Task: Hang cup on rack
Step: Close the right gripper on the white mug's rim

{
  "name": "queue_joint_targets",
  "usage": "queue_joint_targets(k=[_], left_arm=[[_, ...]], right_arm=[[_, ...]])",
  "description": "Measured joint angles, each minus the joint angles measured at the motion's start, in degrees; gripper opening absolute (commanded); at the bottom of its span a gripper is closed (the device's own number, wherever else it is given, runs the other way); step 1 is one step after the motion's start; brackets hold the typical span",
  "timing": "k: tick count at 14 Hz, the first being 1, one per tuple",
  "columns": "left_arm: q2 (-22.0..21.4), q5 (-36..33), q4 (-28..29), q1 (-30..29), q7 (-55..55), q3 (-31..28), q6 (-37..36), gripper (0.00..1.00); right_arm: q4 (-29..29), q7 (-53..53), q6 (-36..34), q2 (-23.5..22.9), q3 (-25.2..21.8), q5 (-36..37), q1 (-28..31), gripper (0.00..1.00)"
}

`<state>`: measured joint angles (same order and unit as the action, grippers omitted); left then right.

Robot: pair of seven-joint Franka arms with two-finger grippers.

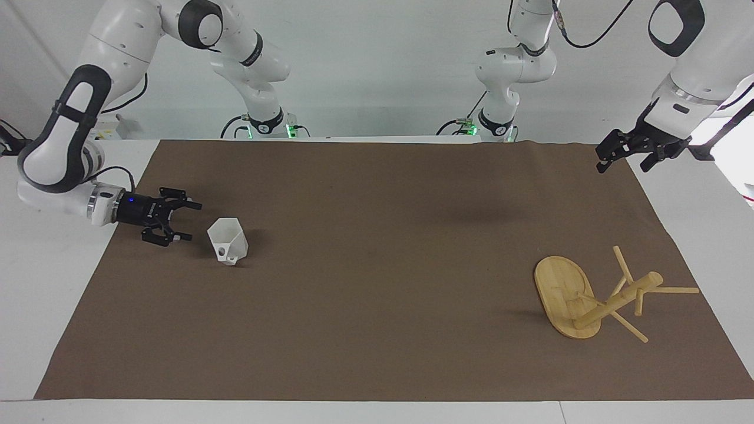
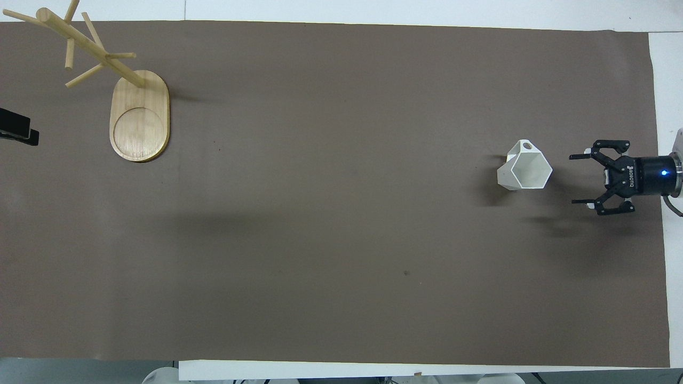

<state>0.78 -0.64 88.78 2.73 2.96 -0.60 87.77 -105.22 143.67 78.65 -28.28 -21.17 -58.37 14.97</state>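
The white faceted cup (image 1: 228,240) (image 2: 525,168) stands upright on the brown mat toward the right arm's end of the table. Its pierced handle points away from the robots. My right gripper (image 1: 193,222) (image 2: 572,180) is open and empty. It lies low and level beside the cup, fingers pointing at it, a small gap apart. The bamboo rack (image 1: 562,294) (image 2: 140,117) stands on its oval base at the left arm's end, its pegs bare. My left gripper (image 1: 621,166) (image 2: 16,130) waits open and raised over the mat's edge there.
A brown mat (image 1: 377,330) (image 2: 341,266) covers most of the white table. Nothing else lies on it between the cup and the rack. Both arm bases stand at the robots' edge.
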Motion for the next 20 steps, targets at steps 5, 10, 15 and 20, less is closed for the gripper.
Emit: queue_joint_targets(k=[5,10,15,20], left_arm=[[0.0,0.0,0.0,0.0,0.0,0.0,-0.01,1.0],[0.0,0.0,0.0,0.0,0.0,0.0,-0.01,1.0],[0.0,0.0,0.0,0.0,0.0,0.0,-0.01,1.0],[0.0,0.0,0.0,0.0,0.0,0.0,-0.04,1.0]], right_arm=[[4.05,0.76,-0.24,-7.65,13.62,-0.93,10.84,1.0],[4.83,0.89,0.03,-7.8,14.37,-1.45,8.88,1.0],[4.16,0.89,1.41,-8.03,14.41,-3.16,6.86,1.0],[2.56,1.71,2.92,-8.14,14.42,-3.34,6.25,1.0]])
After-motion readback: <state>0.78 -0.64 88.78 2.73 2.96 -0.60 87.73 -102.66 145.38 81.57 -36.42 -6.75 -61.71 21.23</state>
